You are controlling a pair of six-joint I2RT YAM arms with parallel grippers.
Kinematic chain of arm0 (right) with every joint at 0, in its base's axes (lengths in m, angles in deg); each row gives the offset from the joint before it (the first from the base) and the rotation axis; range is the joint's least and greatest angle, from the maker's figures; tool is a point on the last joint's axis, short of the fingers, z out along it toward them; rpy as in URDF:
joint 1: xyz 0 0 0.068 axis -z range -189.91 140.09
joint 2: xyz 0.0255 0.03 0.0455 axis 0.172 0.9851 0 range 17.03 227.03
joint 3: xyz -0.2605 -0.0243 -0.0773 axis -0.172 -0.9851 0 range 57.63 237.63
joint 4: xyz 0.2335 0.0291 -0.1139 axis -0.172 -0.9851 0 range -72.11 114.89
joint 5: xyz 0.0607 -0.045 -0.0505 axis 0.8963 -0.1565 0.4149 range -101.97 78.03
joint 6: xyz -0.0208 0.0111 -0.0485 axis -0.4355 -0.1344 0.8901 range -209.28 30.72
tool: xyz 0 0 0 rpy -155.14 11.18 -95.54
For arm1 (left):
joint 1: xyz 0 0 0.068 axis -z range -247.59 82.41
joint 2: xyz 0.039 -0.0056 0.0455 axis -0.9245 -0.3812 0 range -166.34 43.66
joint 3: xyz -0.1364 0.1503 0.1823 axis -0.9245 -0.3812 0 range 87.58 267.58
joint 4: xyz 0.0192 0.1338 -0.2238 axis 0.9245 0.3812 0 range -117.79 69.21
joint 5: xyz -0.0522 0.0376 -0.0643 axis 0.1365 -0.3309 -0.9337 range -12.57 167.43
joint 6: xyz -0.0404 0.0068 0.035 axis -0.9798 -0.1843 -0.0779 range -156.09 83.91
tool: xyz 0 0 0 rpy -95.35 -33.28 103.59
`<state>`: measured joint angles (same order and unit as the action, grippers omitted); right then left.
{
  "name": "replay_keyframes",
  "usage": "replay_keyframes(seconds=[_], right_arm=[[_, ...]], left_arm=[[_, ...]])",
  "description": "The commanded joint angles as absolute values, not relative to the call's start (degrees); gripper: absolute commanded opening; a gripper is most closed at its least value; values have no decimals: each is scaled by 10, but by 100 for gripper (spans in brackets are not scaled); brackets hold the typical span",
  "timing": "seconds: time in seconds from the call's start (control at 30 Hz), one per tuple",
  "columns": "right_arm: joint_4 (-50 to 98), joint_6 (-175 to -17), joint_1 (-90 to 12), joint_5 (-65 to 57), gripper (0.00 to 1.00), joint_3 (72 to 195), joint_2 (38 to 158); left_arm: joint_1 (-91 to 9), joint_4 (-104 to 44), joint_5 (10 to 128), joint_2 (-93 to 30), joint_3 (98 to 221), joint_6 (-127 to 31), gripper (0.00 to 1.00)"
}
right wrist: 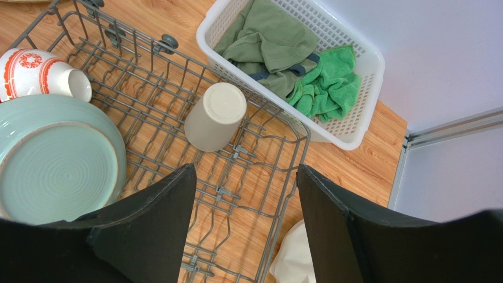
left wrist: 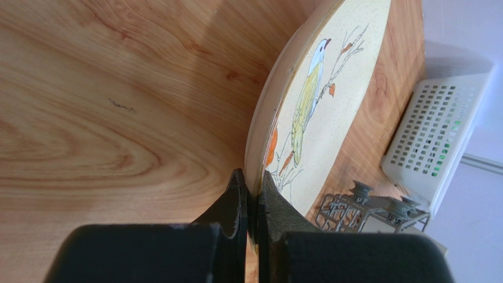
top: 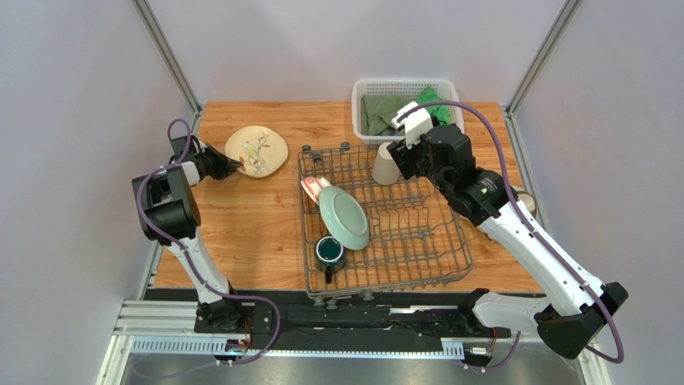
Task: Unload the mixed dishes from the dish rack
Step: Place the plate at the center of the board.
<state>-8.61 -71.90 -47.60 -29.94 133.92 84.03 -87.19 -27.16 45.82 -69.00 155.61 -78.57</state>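
Note:
The cream plate with the bird motif (top: 257, 151) lies on the table left of the dish rack (top: 425, 233). My left gripper (top: 233, 167) is shut on its near rim; the left wrist view shows both jaws (left wrist: 254, 188) pinching the plate's edge (left wrist: 330, 88). My right gripper (top: 399, 160) hangs open over the rack's far right corner, holding nothing. Just ahead of its fingers (right wrist: 247, 177) the tall beige cup (right wrist: 214, 118) stands bottom-up on the wires. The rack (right wrist: 147, 65) also holds the pale green plate (top: 344, 216), the red-and-white bowl (top: 315, 189) and the teal mug (top: 329, 252).
A white mesh basket (top: 363, 88) with green cloths (right wrist: 325, 82) stands behind the rack's right corner. A pale fabric thing (right wrist: 295, 259) lies on the table just right of the rack. Grey walls close in the table on three sides.

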Motion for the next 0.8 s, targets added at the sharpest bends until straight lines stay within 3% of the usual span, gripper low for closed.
replay_keyframes(seconds=[0.0, 0.37, 0.57, 0.77], right_arm=[[-60, -728, -470, -291, 69, 1333, 841], [-90, -764, -468, -208, 69, 1320, 872], [-101, -773, -487, -187, 68, 1317, 874], [-114, -767, -535, -173, 68, 1308, 873]], left_arm=[[-873, -374, 416, -687, 1596, -822, 0], [-875, -379, 410, -696, 1575, -814, 1], [-877, -362, 415, -681, 1564, -786, 20], [-879, -338, 423, -671, 1560, -767, 30]])
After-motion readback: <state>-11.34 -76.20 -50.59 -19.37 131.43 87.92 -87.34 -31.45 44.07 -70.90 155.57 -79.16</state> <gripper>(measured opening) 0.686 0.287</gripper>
